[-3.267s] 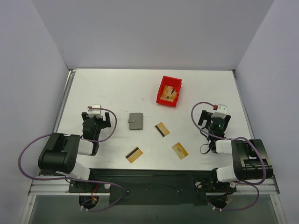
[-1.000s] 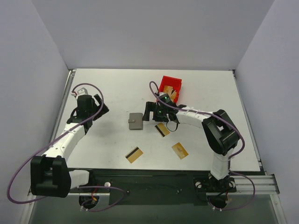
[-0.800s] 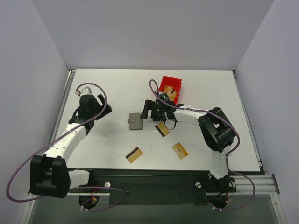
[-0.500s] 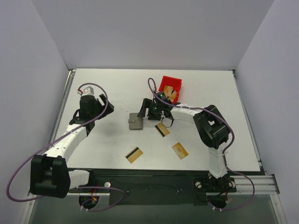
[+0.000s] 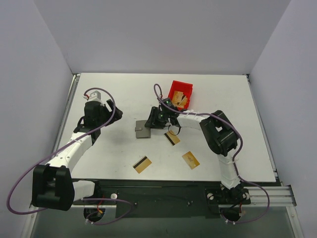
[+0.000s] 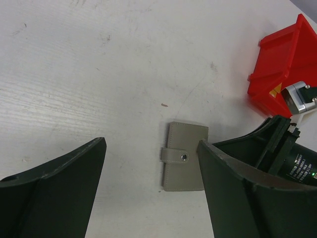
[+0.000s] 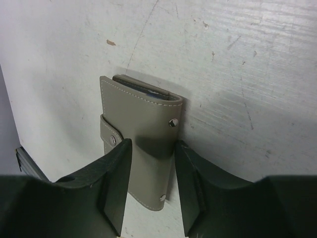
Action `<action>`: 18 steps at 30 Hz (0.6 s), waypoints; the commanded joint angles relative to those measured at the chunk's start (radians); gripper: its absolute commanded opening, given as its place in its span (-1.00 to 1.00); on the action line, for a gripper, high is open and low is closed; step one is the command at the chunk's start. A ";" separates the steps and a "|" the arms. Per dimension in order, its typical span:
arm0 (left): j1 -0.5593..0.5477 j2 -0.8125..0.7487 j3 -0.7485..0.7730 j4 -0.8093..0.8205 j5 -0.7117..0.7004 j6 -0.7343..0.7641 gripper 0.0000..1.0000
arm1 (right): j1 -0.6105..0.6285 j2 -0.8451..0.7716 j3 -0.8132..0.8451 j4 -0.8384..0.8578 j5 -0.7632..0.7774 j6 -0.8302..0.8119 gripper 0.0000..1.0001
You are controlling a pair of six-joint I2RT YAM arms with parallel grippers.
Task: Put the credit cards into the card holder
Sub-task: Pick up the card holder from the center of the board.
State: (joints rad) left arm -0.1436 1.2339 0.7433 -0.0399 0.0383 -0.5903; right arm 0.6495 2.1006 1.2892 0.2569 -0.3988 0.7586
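Observation:
The grey card holder [image 5: 142, 129] lies shut on the table, its tab snapped [image 6: 185, 156] [image 7: 141, 124]. My right gripper [image 5: 154, 120] [image 7: 152, 173] hangs over its right part. Its jaws are partly drawn in with a gap between them, and the holder's surface shows in that gap. The holder lies flat and is wider than the gap. My left gripper [image 5: 101, 111] [image 6: 151, 144] is open and empty, well left of the holder. Three gold-tan credit cards lie on the table: one [image 5: 172, 137] right of the holder, one [image 5: 142, 164] near the front, one [image 5: 190, 159] front right.
A red bin [image 5: 179, 95] [image 6: 285, 74] with tan items inside stands just behind the right gripper. The right arm stretches across the middle of the table. Grey walls close in the left, back and right.
My right gripper has slid left onto the card holder and its jaws have narrowed a lot. The holder has shifted slightly left. The left gripper has risen and shifted a little sideways.

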 commanded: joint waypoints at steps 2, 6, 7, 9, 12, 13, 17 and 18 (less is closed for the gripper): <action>0.001 -0.021 0.010 0.052 0.015 0.010 0.70 | 0.010 0.062 0.004 -0.107 0.012 0.004 -0.38; 0.001 -0.016 0.011 0.049 0.018 0.009 0.69 | 0.010 0.064 0.002 -0.102 0.009 -0.008 -0.69; 0.001 -0.016 0.014 0.049 0.020 0.009 0.70 | 0.010 0.059 0.001 -0.102 0.011 -0.016 -0.83; 0.002 -0.011 0.019 0.049 0.026 0.010 0.69 | 0.007 0.049 -0.004 -0.093 0.011 -0.028 -0.98; 0.007 -0.005 0.031 0.041 0.038 0.015 0.69 | 0.003 0.006 -0.031 -0.049 -0.008 -0.054 -1.00; 0.007 -0.004 0.042 0.041 0.046 0.021 0.69 | 0.001 -0.007 -0.042 -0.038 -0.018 -0.071 -1.00; 0.007 -0.004 0.079 0.006 0.110 0.055 0.69 | -0.023 -0.105 -0.091 0.016 -0.078 -0.143 -1.00; 0.007 -0.002 0.090 0.005 0.161 0.063 0.69 | -0.031 -0.134 -0.100 0.025 -0.095 -0.154 -1.00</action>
State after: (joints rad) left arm -0.1421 1.2346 0.7513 -0.0452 0.0837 -0.5751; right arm 0.6418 2.0846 1.2335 0.2920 -0.4335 0.7040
